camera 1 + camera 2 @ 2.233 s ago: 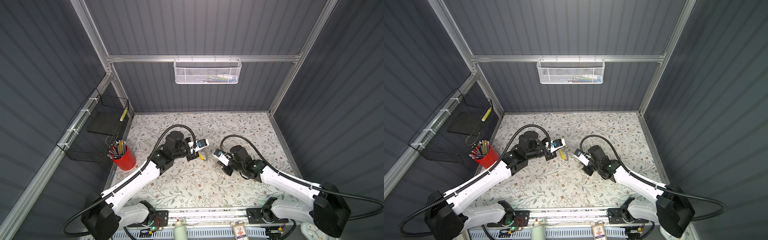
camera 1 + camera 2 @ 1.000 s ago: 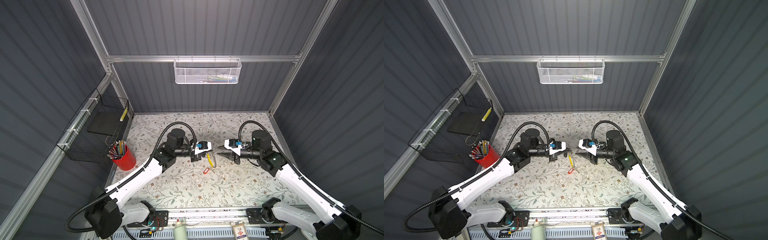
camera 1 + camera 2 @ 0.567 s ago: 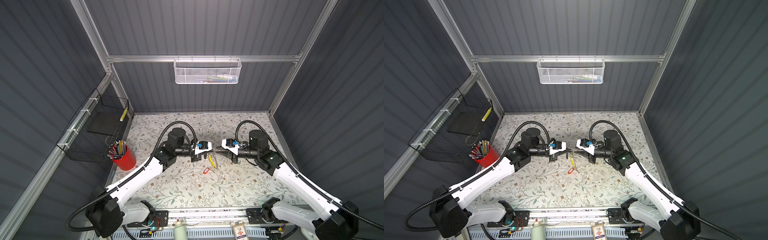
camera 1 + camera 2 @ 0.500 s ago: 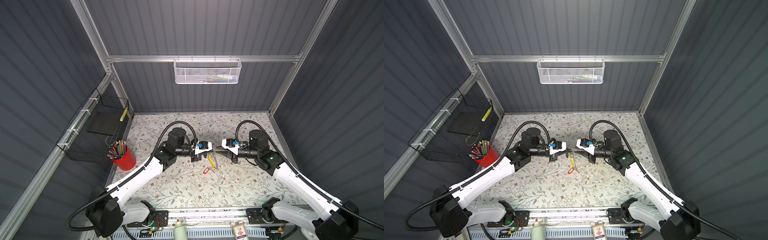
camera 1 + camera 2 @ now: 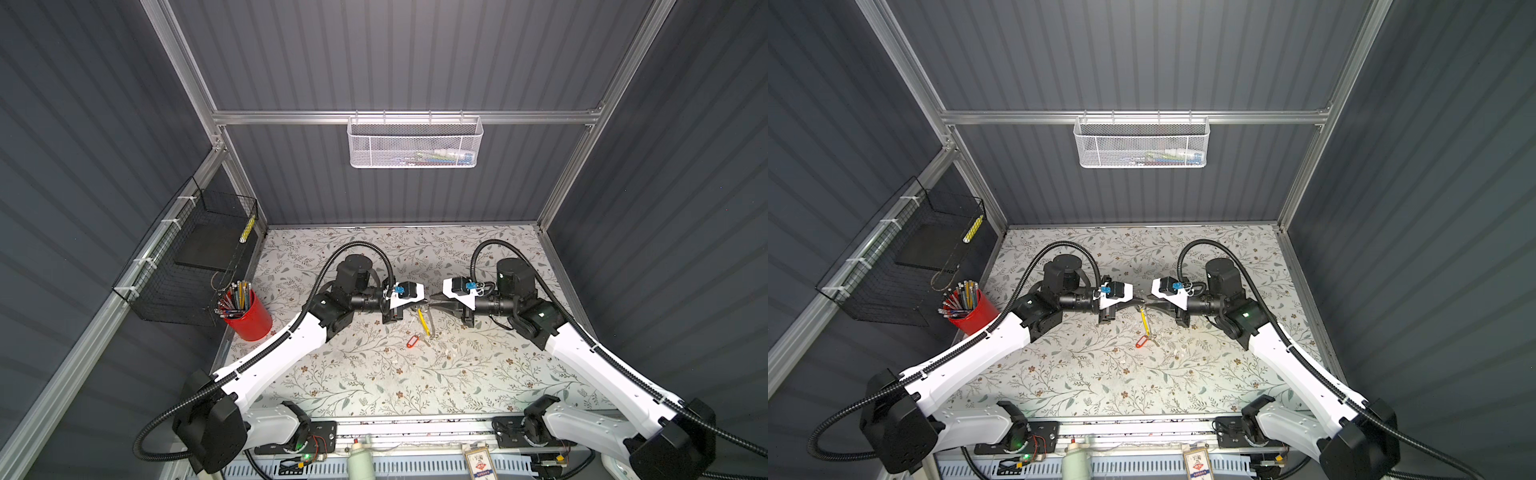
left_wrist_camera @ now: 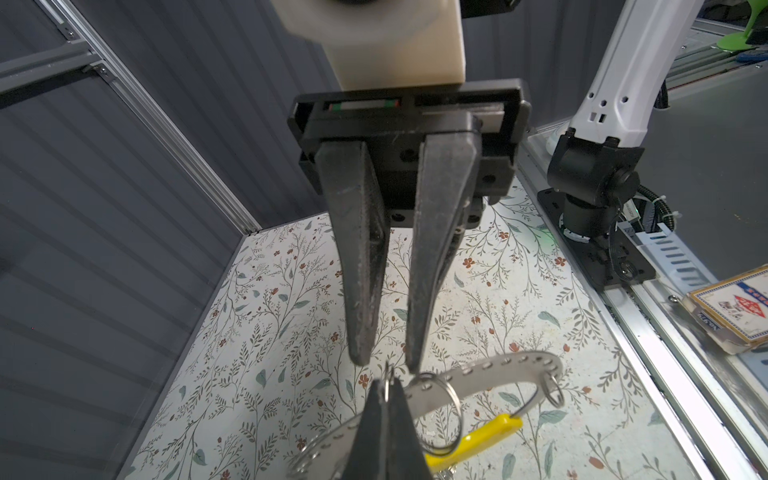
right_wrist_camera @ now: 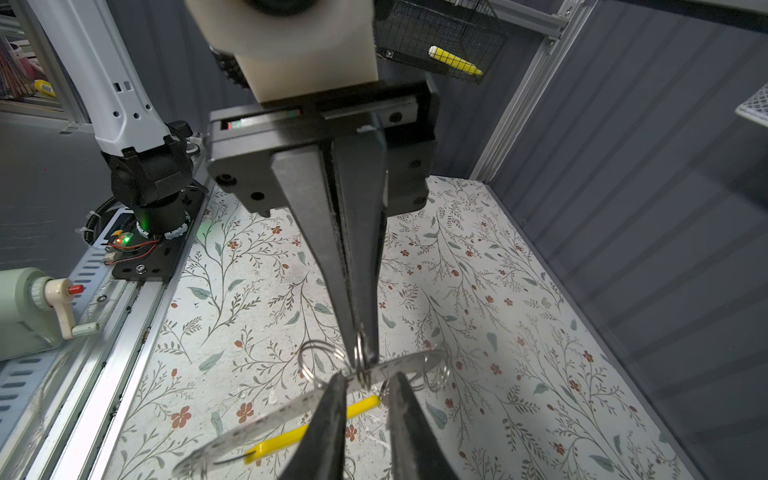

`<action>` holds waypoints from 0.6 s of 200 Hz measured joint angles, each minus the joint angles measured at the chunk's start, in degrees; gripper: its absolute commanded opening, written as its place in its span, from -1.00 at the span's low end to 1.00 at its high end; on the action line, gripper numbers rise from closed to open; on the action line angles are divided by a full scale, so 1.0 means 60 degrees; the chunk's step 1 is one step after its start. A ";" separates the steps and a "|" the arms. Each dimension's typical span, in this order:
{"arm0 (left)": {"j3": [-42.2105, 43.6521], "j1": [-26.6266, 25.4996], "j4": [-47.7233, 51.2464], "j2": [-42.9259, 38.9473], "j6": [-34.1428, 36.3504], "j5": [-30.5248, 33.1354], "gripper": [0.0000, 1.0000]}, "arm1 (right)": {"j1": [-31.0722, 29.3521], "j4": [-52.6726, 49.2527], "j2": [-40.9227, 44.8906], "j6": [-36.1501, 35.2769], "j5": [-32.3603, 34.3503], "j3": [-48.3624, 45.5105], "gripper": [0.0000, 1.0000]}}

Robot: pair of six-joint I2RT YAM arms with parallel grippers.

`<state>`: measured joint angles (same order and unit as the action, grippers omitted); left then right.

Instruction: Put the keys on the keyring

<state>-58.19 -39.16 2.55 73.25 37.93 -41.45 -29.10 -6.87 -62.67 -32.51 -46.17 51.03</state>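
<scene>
The keyring hangs above the table between both gripper tips, with a red-tagged key just below it in both top views. The left gripper pinches a small split ring threaded on the keyring. The right gripper stands narrowly spread astride the keyring.

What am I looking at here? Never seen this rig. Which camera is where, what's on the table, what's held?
Two robot arms with pincer grippers work over a floral table. The two wide pictures come from one stereo camera overhead. Each close-up comes from a camera on one arm's wrist. The left gripper is shut on a small wire ring at the keyring, a grey studded band with a yellow segment, above the table. The right gripper faces it, jaws slightly apart at the band; whether it grips, I cannot tell. A red tag shows below; hanging or lying, I cannot tell. A red pencil cup stands at the table's left edge.
</scene>
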 measured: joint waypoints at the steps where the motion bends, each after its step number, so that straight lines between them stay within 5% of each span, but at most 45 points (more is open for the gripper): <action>1: 0.0000 0.0000 0.0000 0.0000 0.0000 0.0000 -1.00 | 0.0000 0.0000 0.0000 0.0000 0.0000 0.0000 -0.58; 54: -0.0007 0.0000 -0.0004 0.0004 0.0000 0.0000 -1.00 | -0.0117 -0.0084 -0.0157 0.0018 0.0011 0.0087 -0.64; 120: -0.0011 0.0044 0.0055 0.0004 -0.0004 0.0044 -1.00 | -0.0164 -0.0175 -0.0474 -0.0018 0.0215 0.0233 -0.94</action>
<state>-58.26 -38.89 2.87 73.28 37.91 -41.19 -30.09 -7.92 -65.52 -32.62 -44.88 52.42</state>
